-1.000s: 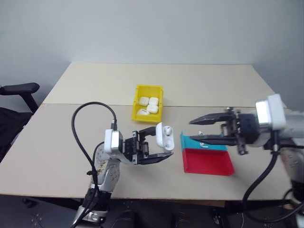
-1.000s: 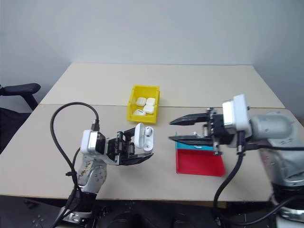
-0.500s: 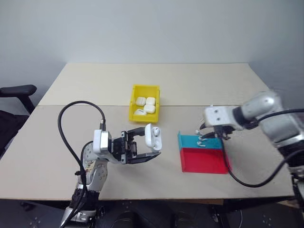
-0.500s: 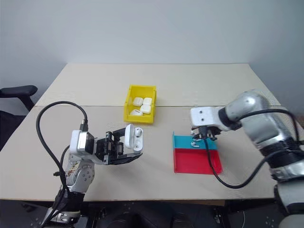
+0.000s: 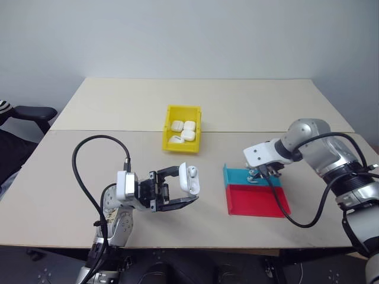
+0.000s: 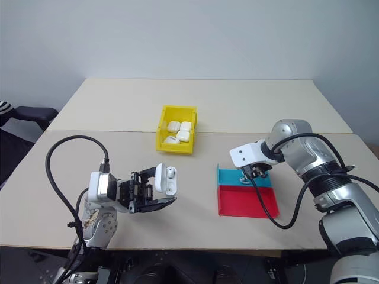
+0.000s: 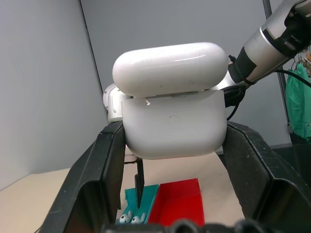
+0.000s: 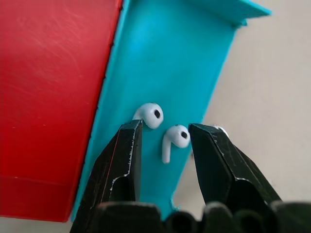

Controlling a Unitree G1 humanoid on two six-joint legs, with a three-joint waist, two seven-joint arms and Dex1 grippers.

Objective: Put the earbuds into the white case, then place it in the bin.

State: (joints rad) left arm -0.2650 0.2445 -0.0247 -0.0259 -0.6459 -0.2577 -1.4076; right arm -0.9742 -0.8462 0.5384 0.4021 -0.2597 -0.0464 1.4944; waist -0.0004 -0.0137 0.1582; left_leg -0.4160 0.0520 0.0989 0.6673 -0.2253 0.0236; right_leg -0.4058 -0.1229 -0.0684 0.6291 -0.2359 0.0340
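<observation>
The left pincer [image 5: 180, 186] is nearest. It is clamped tight on the white case [image 5: 189, 179] and holds it up above the surface [image 5: 59, 177]. The lid of the case is flipped open. The case sticks up from between the two black fingers. If the squeeze is a bit off, I think the smooth case could slip or tip, and then there is nothing steady to drop an earbud into.

A little farther, to the right, sit the red tray [image 5: 257, 200] and the teal tray [image 5: 237, 176], touching each other. The earbuds [image 8: 165, 128] lie in the teal tray, two of them, close together, near one edge. The right pincer [image 8: 163, 141] points down over them with its fingers spread apart and nothing in them. One earbud sits between the fingertips; the other is just beside one finger [image 8: 124, 150].

Here is what could go wrong, I think. The earbuds are tiny and shiny, so a finger might push one away or flick it out of the tray. The pincer might also pinch both, or land on the tray wall and miss.

Farthest away is the yellow bin [image 5: 182, 112], with a few white cases already inside. It is well apart from both arms, so the case has a long trip and could fall on the way.
</observation>
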